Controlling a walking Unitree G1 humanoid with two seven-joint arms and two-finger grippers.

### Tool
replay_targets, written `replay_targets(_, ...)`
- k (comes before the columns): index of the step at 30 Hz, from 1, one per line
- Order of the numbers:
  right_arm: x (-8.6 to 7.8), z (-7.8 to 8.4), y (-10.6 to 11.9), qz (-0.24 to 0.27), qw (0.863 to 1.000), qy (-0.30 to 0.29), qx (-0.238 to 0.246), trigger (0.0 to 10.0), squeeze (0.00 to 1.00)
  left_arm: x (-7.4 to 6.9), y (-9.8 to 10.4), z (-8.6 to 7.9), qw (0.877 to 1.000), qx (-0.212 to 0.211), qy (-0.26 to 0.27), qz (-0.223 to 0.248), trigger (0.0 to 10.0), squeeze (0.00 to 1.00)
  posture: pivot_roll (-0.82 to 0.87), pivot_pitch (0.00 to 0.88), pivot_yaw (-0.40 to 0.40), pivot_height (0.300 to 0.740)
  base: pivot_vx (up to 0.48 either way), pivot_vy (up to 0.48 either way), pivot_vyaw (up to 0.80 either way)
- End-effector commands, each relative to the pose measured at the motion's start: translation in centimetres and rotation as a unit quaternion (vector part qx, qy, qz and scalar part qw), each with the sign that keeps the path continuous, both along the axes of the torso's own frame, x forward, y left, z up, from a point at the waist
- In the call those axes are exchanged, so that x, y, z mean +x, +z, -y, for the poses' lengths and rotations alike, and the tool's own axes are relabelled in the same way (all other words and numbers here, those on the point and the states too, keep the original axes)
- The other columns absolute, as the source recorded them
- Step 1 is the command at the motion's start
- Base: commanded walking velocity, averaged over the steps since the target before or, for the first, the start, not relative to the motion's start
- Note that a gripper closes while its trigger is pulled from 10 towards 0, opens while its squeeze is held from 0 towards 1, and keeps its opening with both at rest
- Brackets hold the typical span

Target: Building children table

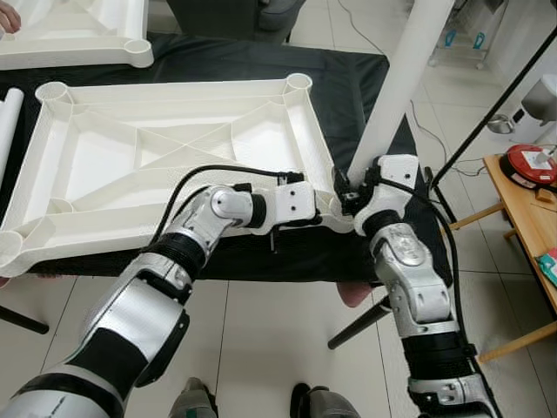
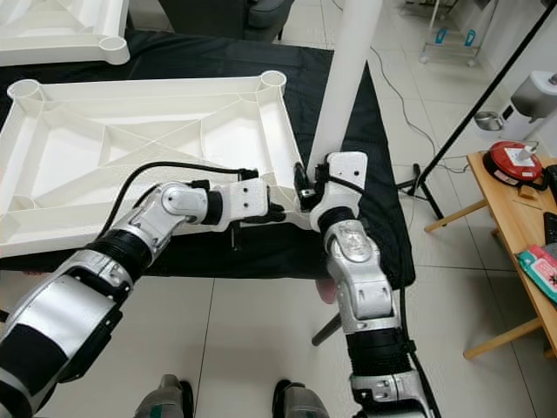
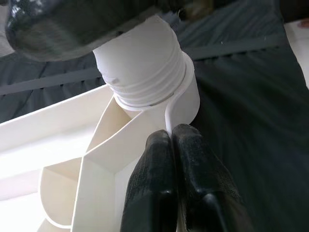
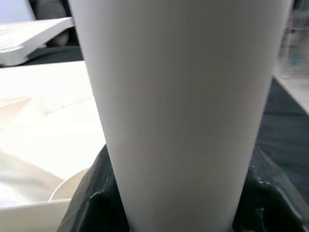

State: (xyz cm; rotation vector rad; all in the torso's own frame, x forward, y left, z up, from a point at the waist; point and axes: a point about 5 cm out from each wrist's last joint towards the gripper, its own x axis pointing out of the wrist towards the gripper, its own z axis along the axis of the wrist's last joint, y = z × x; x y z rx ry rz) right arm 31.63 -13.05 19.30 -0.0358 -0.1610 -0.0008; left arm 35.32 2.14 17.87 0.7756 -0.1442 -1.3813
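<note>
My feet (image 1: 309, 402) stand on the pale tiled floor (image 1: 270, 322) at the near edge of the worktop (image 1: 348, 78), which is draped in black cloth. Both my silver arms reach forward to the near right corner of the white plastic tabletop (image 1: 174, 157), which lies upside down on the cloth with its ribbed underside showing. My left hand (image 3: 173, 145) is pressed shut on the thin rim of the tabletop just beside the corner socket (image 3: 186, 94), its two black fingers (image 3: 154, 169) flat together with the white edge between them. My right hand (image 1: 350, 193) grips the white table leg (image 1: 400, 87) low on its shaft, the black fingers wrapped on either side of it. The leg stands nearly upright, leaning a little to the right, with its threaded end (image 3: 145, 82) seated in the socket; several threads show above the socket's lip. A second white tabletop (image 1: 78, 35) lies at the far left of the cloth, with a person's fingertips at its far edge. Another white leg (image 1: 7, 122) lies at the left edge of the worktop. To the right stands a wooden side table (image 1: 526, 218) carrying a red round object (image 1: 531, 164).
</note>
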Motion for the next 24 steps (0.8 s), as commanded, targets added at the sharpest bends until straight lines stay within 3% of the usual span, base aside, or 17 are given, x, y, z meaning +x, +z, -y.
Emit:
replay_targets(1, -0.1, 3.1, -4.6, -0.109, 0.988, -0.108, -0.014, 0.0, 0.00, -2.1, 1.9, 3.0, 0.988, 0.021, -0.149, 0.019, 0.0, 0.00, 0.13, 0.164, -0.018, 0.740, 0.000, 0.000, 0.00)
replay_targets(2, -0.2, 2.7, -4.5, -0.103, 0.986, -0.133, -0.002, 0.0, 0.00, -2.1, 2.0, 3.3, 0.988, 0.019, -0.150, 0.019, 0.0, 0.00, 0.13, 0.165, -0.010, 0.740, 0.000, 0.000, 0.00)
replay_targets(8, -0.1, 1.9, -4.2, -0.090, 0.987, -0.131, 0.014, 0.0, 0.00, -2.3, 1.9, 3.4, 0.988, 0.020, -0.153, 0.016, 0.0, 0.00, 0.13, 0.165, -0.010, 0.740, 0.000, 0.000, 0.00)
replay_targets(9, 0.0, 1.5, -3.8, -0.082, 0.991, -0.108, 0.014, 3.6, 0.00, -2.3, 1.8, 3.3, 0.988, 0.022, -0.154, 0.013, 0.0, 0.00, 0.13, 0.165, -0.010, 0.740, 0.000, 0.000, 0.00)
replay_targets(10, 0.1, 1.2, -3.4, -0.069, 0.995, -0.074, 0.010, 10.0, 0.03, -2.3, 1.6, 3.0, 0.988, 0.024, -0.154, 0.011, 0.0, 0.00, 0.13, 0.165, -0.010, 0.740, 0.000, 0.000, 0.00)
replay_targets(12, 0.2, 1.0, -3.1, -0.060, 0.997, -0.053, 0.007, 10.0, 0.03, -2.3, 1.5, 2.9, 0.988, 0.025, -0.154, 0.009, 0.0, 0.00, 0.13, 0.164, -0.010, 0.740, 0.000, 0.000, 0.00)
replay_targets(13, 0.2, 0.8, -2.6, -0.048, 0.998, -0.030, 0.011, 10.0, 1.00, -2.3, 1.4, 2.7, 0.988, 0.027, -0.155, 0.006, 0.0, 0.00, 0.13, 0.163, -0.012, 0.740, 0.000, 0.000, 0.00)
replay_targets(14, 0.2, 0.8, -2.6, -0.048, 0.998, -0.030, 0.011, 10.0, 1.00, -2.3, 1.4, 2.7, 0.988, 0.027, -0.155, 0.006, 0.0, 0.00, 0.13, 0.163, -0.012, 0.740, 0.000, 0.000, 0.00)
replay_targets(15, 0.2, 0.3, -1.9, -0.036, 0.999, 0.027, 0.008, 10.0, 1.00, -2.3, 1.2, 2.5, 0.987, 0.028, -0.156, 0.004, 0.0, 0.00, 0.13, 0.163, -0.012, 0.740, 0.000, 0.000, 0.00)
replay_targets(16, 0.0, 0.0, -1.1, -0.026, 0.996, 0.086, 0.003, 10.0, 0.00, -2.4, 1.0, 2.3, 0.987, 0.031, -0.158, 0.003, 0.0, 0.00, 0.13, 0.162, -0.015, 0.740, 0.000, 0.000, 0.00)
replay_targets(17, 0.0, 0.0, -1.1, -0.026, 0.996, 0.086, 0.003, 10.0, 0.00, -2.4, 1.0, 2.3, 0.987, 0.031, -0.158, 0.003, 0.0, 0.00, 0.13, 0.162, -0.015, 0.740, 0.000, 0.000, 0.00)
replay_targets(18, -0.2, -0.3, -0.4, -0.017, 0.989, 0.147, -0.004, 10.0, 0.00, -2.4, 0.8, 2.0, 0.986, 0.035, -0.161, 0.002, 0.0, 0.00, 0.13, 0.160, -0.017, 0.740, 0.000, 0.000, 0.00)
replay_targets(19, -0.2, -0.3, -0.4, -0.017, 0.989, 0.147, -0.004, 10.0, 0.00, -2.4, 0.8, 2.0, 0.986, 0.035, -0.161, 0.002, 0.0, 0.00, 0.13, 0.160, -0.017, 0.740, 0.000, 0.000, 0.00)
replay_targets(20, -0.5, -0.3, 0.1, -0.009, 0.982, 0.189, -0.012, 10.0, 0.00, -2.5, 0.6, 1.8, 0.986, 0.038, -0.165, 0.002, 0.0, 0.00, 0.13, 0.160, -0.017, 0.740, 0.000, 0.000, 0.00)
replay_targets(23, -1.9, 0.7, 0.6, -0.026, 0.940, 0.334, -0.067, 10.0, 0.00, -3.2, -0.1, 0.9, 0.980, 0.061, -0.190, 0.009, 0.0, 0.00, 0.13, 0.159, -0.021, 0.740, 0.000, 0.000, 0.00)
replay_targets(24, -1.9, 0.7, 0.6, -0.026, 0.940, 0.334, -0.067, 10.0, 0.00, -3.2, -0.1, 0.9, 0.980, 0.061, -0.190, 0.009, 0.0, 0.00, 0.13, 0.159, -0.021, 0.740, 0.000, 0.000, 0.00)
